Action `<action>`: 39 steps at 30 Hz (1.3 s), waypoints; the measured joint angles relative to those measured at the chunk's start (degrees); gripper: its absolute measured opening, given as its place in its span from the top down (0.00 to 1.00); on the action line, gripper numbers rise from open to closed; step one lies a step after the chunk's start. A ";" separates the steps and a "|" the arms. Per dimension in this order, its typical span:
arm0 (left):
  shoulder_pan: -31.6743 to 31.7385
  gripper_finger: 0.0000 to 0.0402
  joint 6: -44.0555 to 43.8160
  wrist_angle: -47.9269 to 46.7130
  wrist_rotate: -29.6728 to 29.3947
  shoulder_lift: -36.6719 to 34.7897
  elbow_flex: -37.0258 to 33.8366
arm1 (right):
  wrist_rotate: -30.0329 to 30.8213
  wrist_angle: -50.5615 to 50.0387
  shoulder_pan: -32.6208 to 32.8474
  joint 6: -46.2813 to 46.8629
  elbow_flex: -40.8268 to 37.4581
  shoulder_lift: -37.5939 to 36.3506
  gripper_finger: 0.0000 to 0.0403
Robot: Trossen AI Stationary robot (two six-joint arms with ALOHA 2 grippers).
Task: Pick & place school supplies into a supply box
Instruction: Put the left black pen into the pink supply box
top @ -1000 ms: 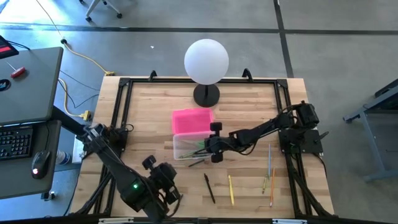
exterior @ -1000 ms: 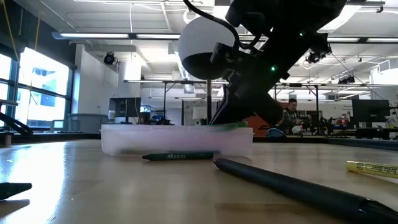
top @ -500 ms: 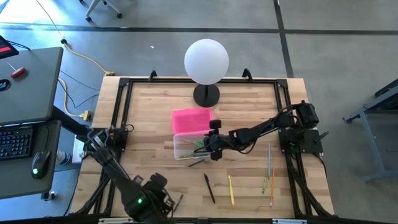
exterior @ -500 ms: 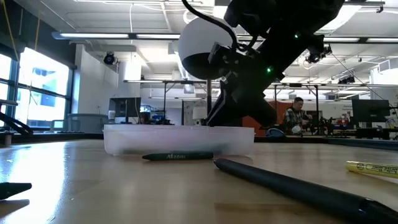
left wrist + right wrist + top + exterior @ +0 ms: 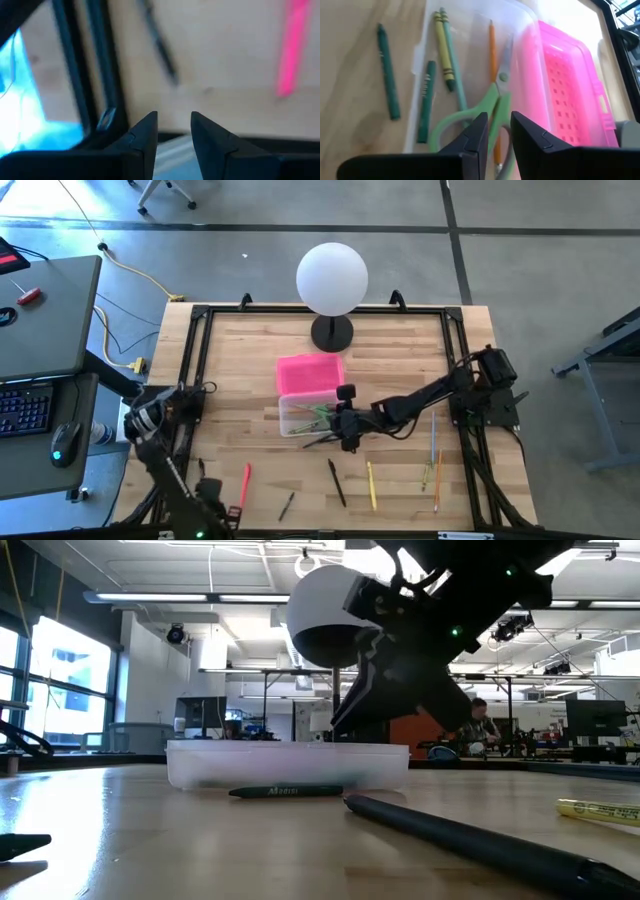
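The right gripper (image 5: 346,436) hangs just above the right, three-o'clock edge of the clear supply box (image 5: 300,417) at table centre, fingers (image 5: 470,142) slightly parted, gripping nothing. Inside lie green-handled scissors (image 5: 485,112), an orange pencil (image 5: 492,55) and crayons. The pink lid (image 5: 309,373) adjoins the box at twelve o'clock; beyond stands a globe lamp (image 5: 332,280). A green crayon (image 5: 285,791) lies outside. More pens wait around five o'clock. The left gripper (image 5: 172,142), parted and empty, sits at seven o'clock near a pink pen (image 5: 244,483).
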 joint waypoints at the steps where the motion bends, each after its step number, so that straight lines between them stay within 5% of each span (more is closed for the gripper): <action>1: -0.79 0.64 -0.64 0.97 1.32 -0.01 -0.21 | 0.00 0.22 0.28 0.00 0.00 0.00 0.85; 7: -3.69 0.71 -1.85 5.71 -5.71 -0.04 -4.79 | -0.02 1.94 1.29 0.04 0.00 -0.02 0.86; 26: -4.87 0.74 -0.62 15.53 -4.79 -0.32 -18.81 | -0.89 4.12 1.99 1.24 0.00 -0.07 0.88; 39: -0.67 0.74 5.99 15.58 -22.56 -0.13 -19.71 | -0.91 5.89 1.99 1.11 0.00 -0.09 0.88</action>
